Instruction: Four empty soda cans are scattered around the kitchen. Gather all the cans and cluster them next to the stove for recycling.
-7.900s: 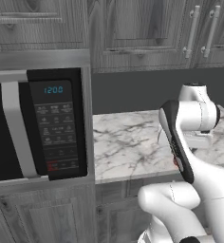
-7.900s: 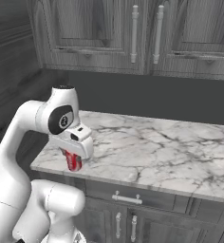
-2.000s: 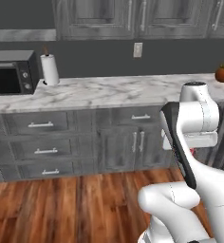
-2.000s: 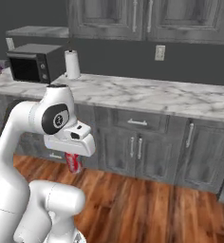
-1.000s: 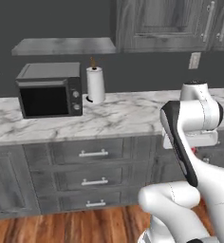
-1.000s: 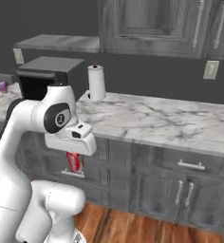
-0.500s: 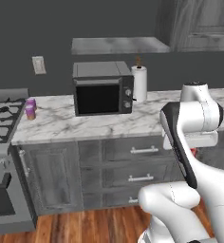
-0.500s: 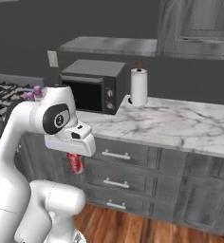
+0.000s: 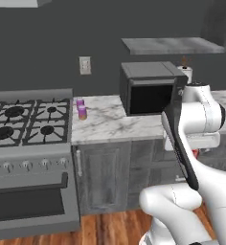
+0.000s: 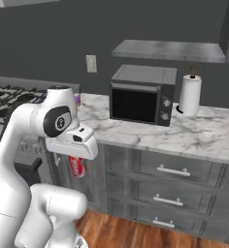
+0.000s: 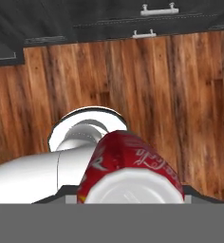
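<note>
Squarely between the closed end effector [image 10: 76,167] jaws — a red soda can [image 11: 128,163] (firmly gripped).

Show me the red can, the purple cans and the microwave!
red soda can [image 11: 128,163], hand view, its printed side.
purple soda cans [image 9: 82,112], left base view, front can's side.
microwave [image 10: 136,104], right base view, its dark door.

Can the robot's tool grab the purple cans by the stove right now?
Probably not. The tool hangs low in front of the cabinets, already shut on a red can; the purple cans stand up on the counter.
</note>
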### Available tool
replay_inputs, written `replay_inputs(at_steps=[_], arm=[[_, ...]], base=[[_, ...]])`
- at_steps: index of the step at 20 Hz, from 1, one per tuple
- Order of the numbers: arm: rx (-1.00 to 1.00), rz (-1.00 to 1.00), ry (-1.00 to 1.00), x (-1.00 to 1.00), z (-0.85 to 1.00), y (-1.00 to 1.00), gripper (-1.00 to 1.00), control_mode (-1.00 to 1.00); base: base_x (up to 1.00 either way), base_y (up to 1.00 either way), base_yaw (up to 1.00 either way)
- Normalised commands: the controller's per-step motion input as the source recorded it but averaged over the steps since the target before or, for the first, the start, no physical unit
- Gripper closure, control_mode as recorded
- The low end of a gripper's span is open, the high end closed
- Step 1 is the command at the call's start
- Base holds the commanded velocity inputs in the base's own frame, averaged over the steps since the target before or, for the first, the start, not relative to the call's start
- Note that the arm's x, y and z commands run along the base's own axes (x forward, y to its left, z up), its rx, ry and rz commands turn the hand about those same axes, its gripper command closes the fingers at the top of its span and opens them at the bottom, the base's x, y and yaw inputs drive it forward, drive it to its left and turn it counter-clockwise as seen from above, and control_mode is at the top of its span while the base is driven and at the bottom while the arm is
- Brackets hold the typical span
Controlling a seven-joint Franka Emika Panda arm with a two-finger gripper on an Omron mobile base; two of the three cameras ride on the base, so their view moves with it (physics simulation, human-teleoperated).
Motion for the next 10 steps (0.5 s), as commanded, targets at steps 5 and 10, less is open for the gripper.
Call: replay_inputs(at_steps=[5, 10], arm=[[0.00, 0.00, 0.00, 0.00, 0.00, 0.00, 1.00, 1.00], [0.00, 0.00, 0.00, 0.00, 0.00, 0.00, 1.00, 1.00]], base=[[0.65, 1.00, 0.00], [0.62, 0.90, 0.00]])
